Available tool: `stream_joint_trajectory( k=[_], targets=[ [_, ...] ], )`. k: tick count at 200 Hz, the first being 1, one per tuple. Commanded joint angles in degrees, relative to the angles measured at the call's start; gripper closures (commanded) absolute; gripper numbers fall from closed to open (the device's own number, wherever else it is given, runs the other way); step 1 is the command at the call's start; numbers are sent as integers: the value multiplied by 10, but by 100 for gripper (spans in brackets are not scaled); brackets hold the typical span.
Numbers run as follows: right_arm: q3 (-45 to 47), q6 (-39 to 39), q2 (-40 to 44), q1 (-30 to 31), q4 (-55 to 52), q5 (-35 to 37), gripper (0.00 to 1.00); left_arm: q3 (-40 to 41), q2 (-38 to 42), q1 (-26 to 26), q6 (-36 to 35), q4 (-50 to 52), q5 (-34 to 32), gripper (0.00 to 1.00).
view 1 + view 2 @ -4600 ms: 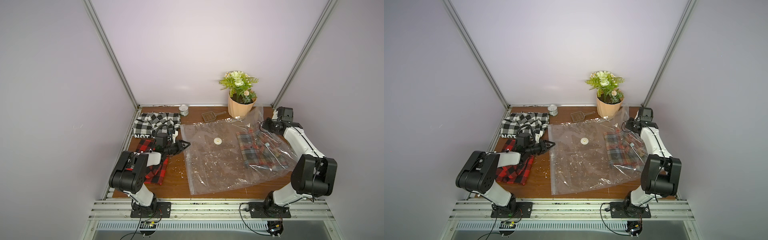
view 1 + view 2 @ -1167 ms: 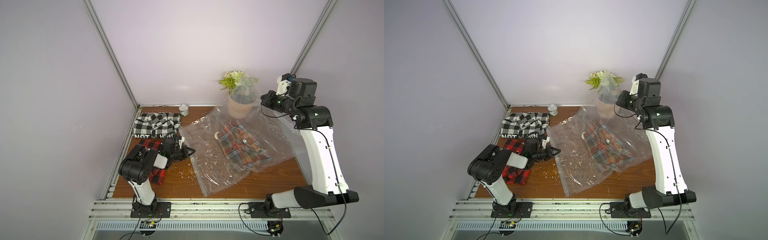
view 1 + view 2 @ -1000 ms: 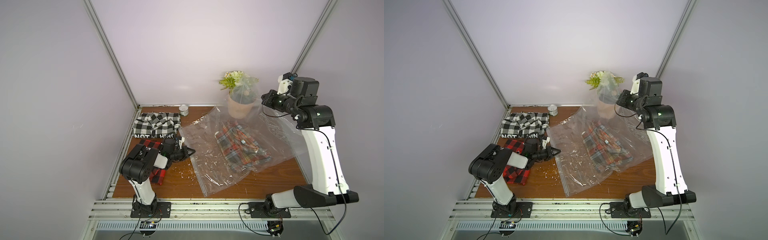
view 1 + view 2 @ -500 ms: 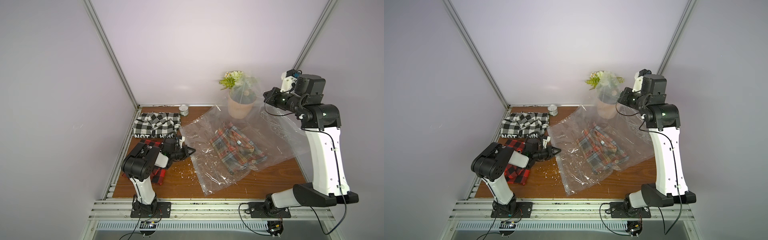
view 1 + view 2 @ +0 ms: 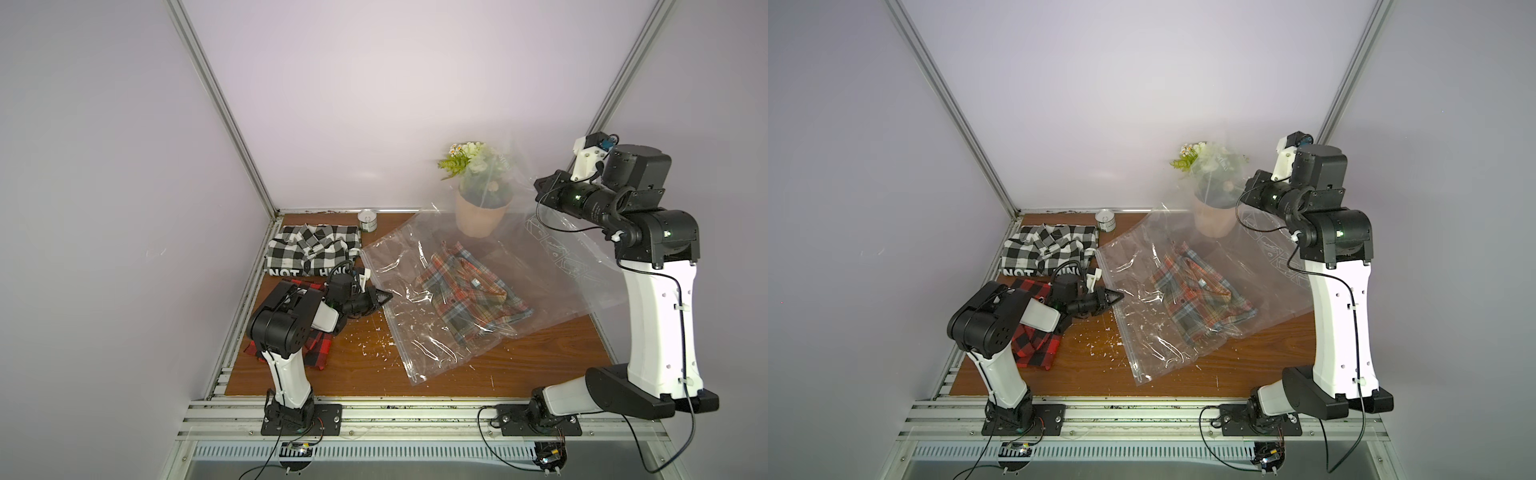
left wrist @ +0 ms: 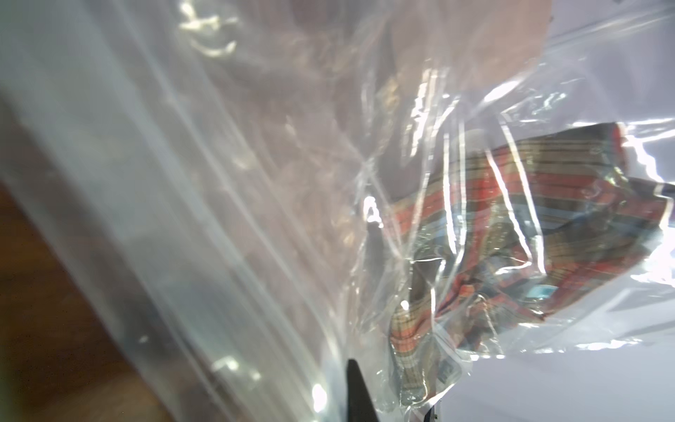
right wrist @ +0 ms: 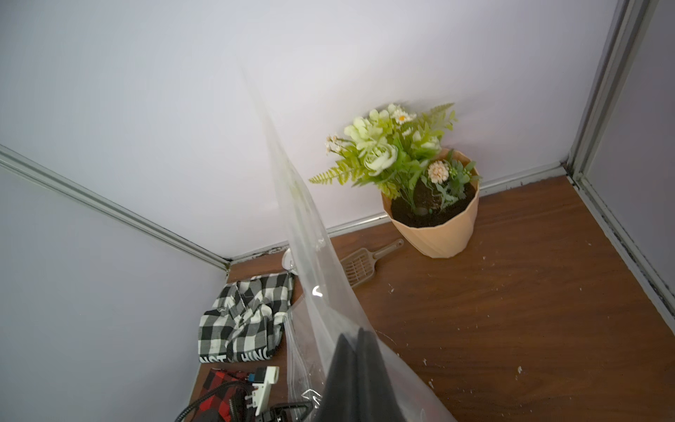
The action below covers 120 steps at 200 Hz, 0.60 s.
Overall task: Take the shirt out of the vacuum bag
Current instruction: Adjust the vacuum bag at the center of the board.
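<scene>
Holding the vacuum bag (image 5: 399, 266) aloft, right gripper (image 7: 353, 339) clamping it, left gripper (image 5: 385, 296) closed at its edge. Next I tip the shirt (image 5: 465, 291) out.

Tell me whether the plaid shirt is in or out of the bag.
In. The shirt lies crumpled inside the clear bag; the left wrist view shows creased plastic lying over its fabric.

left arm (image 5: 286, 330) folded low, left fingers (image 5: 382, 297) closed, right arm (image 5: 656, 324) raised tall, right fingers (image 7: 358, 372) pinched together
</scene>
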State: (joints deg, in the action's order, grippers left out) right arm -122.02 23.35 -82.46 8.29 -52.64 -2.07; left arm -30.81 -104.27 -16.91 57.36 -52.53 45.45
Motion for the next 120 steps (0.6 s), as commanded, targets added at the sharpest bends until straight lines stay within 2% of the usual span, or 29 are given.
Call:
stream_joint_trajectory(
  k=[1,41,93,104,120],
  targets=[
    [94,-8,27,1,52,27,100,2,49,-5,18,-30,12,93],
    [240,-4,55,-19,103,32,100,5,95,-5,20,-9,17,93],
    [335,-19,58,-89,132,31,100,-19,111,8,-15,58,27,93],
    [350,-25,56,-107,136,25,88,-20,118,17,-21,70,31,93],
    [369,-34,55,-124,145,10,58,-17,131,33,-23,77,40,93]
  ],
)
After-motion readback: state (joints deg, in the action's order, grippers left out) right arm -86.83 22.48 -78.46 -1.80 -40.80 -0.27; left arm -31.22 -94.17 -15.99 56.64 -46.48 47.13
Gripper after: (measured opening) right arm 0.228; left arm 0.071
